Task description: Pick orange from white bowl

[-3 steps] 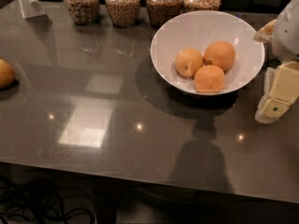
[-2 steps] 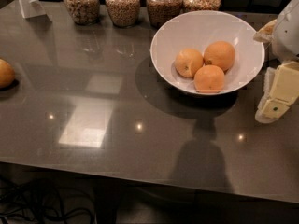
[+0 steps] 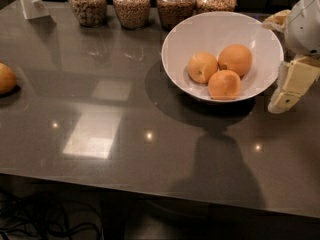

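Observation:
The white bowl stands on the dark table at the back right and holds three oranges. The deep orange one lies at the back right of the bowl, with a small dark dot on its left side. A paler yellowish orange lies to its left, and a third orange lies in front with no mark showing. My gripper is at the right edge of the view, just outside the bowl's right rim. It is open and empty, with one finger by the far rim and the other by the near rim.
Several glass jars of grains line the table's back edge behind the bowl. A white stand is at the back left. Another orange lies at the left edge of the table. Cables lie on the floor below.

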Robot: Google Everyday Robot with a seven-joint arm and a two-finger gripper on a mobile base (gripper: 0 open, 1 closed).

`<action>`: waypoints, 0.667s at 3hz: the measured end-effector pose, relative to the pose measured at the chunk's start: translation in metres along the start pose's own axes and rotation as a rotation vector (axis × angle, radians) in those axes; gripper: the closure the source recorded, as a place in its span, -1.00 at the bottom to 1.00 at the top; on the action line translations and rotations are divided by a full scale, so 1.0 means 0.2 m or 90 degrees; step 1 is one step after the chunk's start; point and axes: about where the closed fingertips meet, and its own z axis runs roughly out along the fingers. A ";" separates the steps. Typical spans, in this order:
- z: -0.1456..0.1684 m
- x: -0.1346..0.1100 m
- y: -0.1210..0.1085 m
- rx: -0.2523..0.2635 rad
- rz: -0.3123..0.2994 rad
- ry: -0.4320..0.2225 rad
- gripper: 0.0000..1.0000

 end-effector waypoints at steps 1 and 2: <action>0.12 -0.03 -0.23 0.028 -0.104 -0.038 -1.00; 0.22 -0.10 -0.46 0.029 -0.212 -0.060 -1.00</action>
